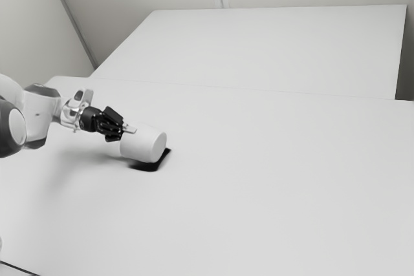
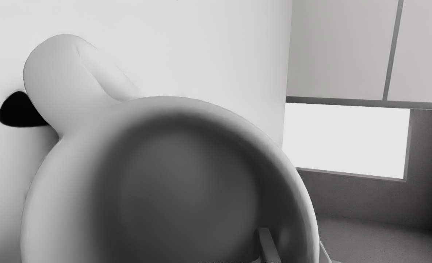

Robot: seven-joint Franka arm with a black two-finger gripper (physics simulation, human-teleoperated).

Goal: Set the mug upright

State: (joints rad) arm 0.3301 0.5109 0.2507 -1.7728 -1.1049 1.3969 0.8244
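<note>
The white mug lies on its side at the exterior view's left, its base facing that view's right and its mouth toward the hand. My gripper is at the upper part of its rim. In the wrist view, the mug shows its open mouth and its handle. There my gripper is shut on the mug's wall, one finger inside the mouth and the other outside the rim, largely hidden by the wall. Whether the mug touches the table cannot be told.
A flat black patch lies under the mug on the white table. Another white surface stands behind the table. A dark cable shows at the exterior view's lower left.
</note>
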